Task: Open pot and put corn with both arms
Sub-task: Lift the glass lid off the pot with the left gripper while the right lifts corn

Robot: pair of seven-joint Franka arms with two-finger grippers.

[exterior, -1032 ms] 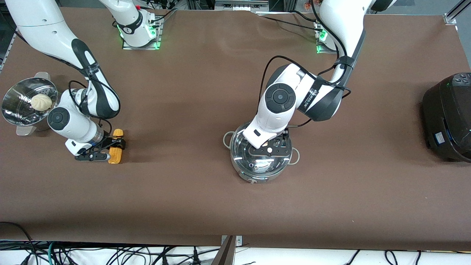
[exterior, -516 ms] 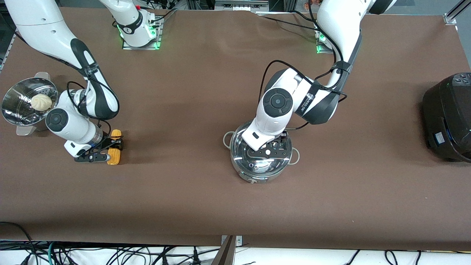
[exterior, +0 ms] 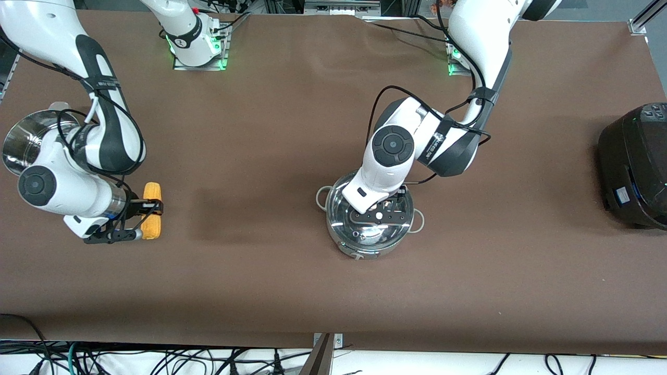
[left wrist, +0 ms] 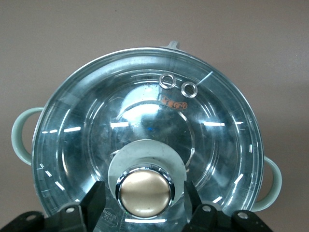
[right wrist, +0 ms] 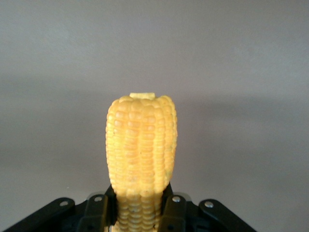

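Observation:
The steel pot stands mid-table with its glass lid on. My left gripper is low over the lid. It is open, with one finger on each side of the tan knob and a gap to it on both sides. My right gripper is shut on the yellow corn and holds it in the air over the table at the right arm's end. In the right wrist view the corn sticks out between the fingers.
The steel steamer pot stands at the right arm's end, mostly hidden by that arm; the bun does not show. The black rice cooker stands at the left arm's end. The pot's loop handles stick out sideways.
My right gripper has lifted the corn off the table and drifted toward the right arm's end; that arm now hides the bun. My left gripper settled slightly around the knob.

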